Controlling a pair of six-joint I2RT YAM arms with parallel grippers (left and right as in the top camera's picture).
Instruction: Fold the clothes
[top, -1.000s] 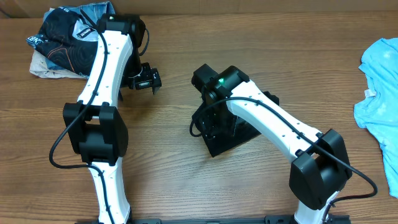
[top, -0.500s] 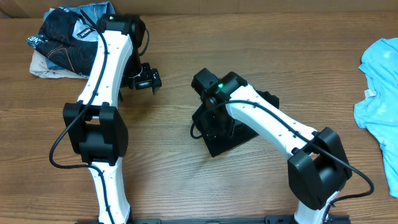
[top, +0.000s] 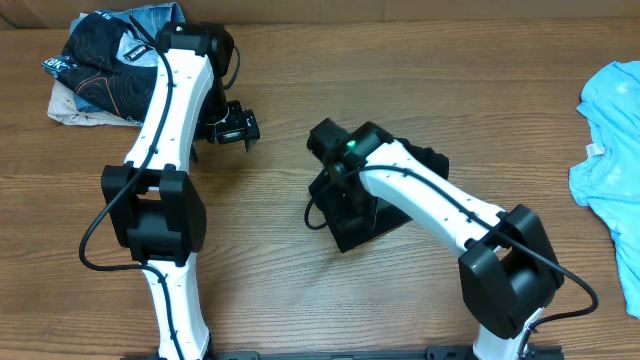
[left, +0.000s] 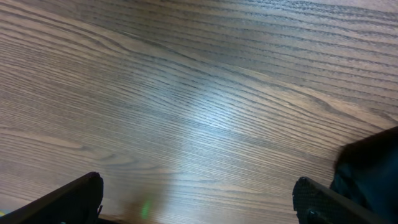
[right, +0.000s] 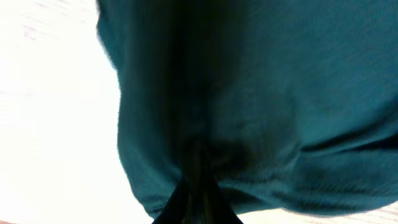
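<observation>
A folded black shirt (top: 385, 218) lies mid-table, partly hidden under my right arm. My right gripper (top: 334, 198) points down at its left edge. In the right wrist view the right gripper (right: 199, 182) is shut, with a fold of the dark cloth (right: 249, 81) pinched between its fingers. My left gripper (top: 232, 128) hangs open over bare wood left of the shirt; in the left wrist view the left gripper (left: 199, 200) has wide jaws with nothing between them, and the black shirt (left: 373, 168) shows at the right edge. A light blue T-shirt (top: 610, 150) lies spread at the table's right edge.
A heap of dark printed and pale garments (top: 105, 65) sits at the back left corner, behind my left arm. Bare wooden table (top: 300, 290) stretches between the two arm bases and along the back.
My right gripper has closed from partly open onto the black shirt's left edge, and its arm shifted slightly left. The left arm has not moved.
</observation>
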